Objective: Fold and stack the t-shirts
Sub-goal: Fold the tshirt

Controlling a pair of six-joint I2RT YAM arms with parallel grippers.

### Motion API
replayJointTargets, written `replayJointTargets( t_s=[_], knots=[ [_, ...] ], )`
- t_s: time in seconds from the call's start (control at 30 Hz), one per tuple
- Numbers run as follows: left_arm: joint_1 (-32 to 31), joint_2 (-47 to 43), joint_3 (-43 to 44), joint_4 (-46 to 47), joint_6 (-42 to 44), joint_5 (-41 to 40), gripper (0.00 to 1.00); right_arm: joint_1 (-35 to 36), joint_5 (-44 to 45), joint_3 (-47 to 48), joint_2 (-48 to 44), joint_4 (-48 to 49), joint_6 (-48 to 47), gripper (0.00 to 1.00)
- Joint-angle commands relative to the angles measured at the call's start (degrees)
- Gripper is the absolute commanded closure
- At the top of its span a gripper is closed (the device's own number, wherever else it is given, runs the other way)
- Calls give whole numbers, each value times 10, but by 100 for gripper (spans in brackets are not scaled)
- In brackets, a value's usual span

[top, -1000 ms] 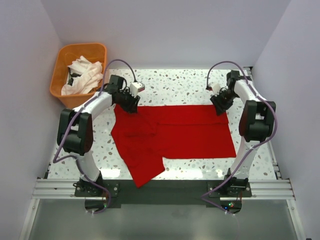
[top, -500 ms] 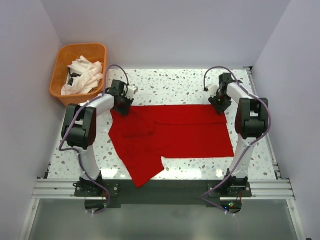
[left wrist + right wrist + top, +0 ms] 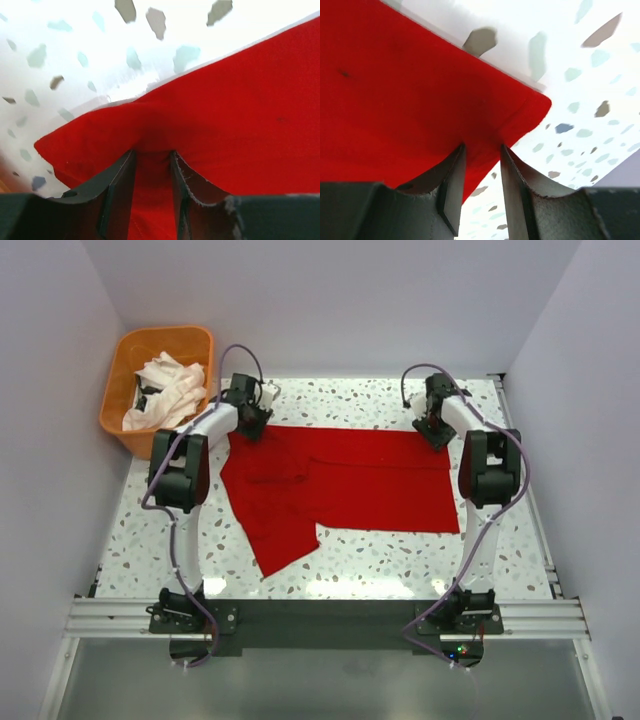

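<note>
The red t-shirt (image 3: 335,485) lies spread on the speckled table, partly folded, with a flap hanging toward the front left. My left gripper (image 3: 250,425) is partly open at its far left corner; the left wrist view shows red cloth (image 3: 210,115) between the dark fingers (image 3: 117,192). My right gripper (image 3: 437,435) is partly open at the far right corner; the right wrist view shows the cloth corner (image 3: 420,95) between the fingers (image 3: 517,190). White t-shirts (image 3: 165,390) lie bunched in the orange basket (image 3: 118,370).
The orange basket stands off the table's far left corner. Both arms reach out to the far side of the table. White walls close in on the left, back and right. The speckled table top (image 3: 380,555) shows in front of the shirt.
Both grippers have moved toward the far edge, dragging the red t-shirt's top edge away from the arm bases. The whole shirt has slid farther back.
</note>
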Motion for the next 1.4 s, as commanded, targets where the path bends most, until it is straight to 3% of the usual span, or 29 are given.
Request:
replayJointTargets(
  t_s=[0.0,0.13,0.17,0.23,0.27,0.33,0.43,0.53,0.63,0.73,0.93,1.37],
  knots=[
    [10,39,41,-29,29,-25,61,-4,13,36,25,29,20,60],
    [11,-8,60,-29,66,57,45,-4,-67,72,-20,-8,29,49],
    [11,-44,56,-28,74,100,43,-4,-81,72,-34,-17,26,42],
    [10,-85,33,-31,98,146,25,-4,-128,70,-79,-45,14,34],
    [11,-124,23,-38,107,188,20,-4,-140,66,-96,-58,3,22],
    [12,-175,-5,-85,140,237,14,-4,-174,40,-147,-88,-36,15],
    [12,-229,-77,-150,210,315,11,-5,-212,-28,-205,-140,-114,14],
    [11,-318,-177,-195,285,350,11,-4,-253,-114,-273,-205,-199,16],
    [10,-361,-262,-224,329,359,15,-5,-250,-221,-329,-223,-256,25],
    [5,-417,-327,-230,344,355,17,-5,-215,-313,-391,-202,-293,40],
    [-7,-455,-372,-216,337,345,19,-4,-168,-442,-432,-128,-309,54],
    [-32,-455,-393,-203,331,321,20,-3,-124,-526,-437,-30,-320,56]
  ],
)
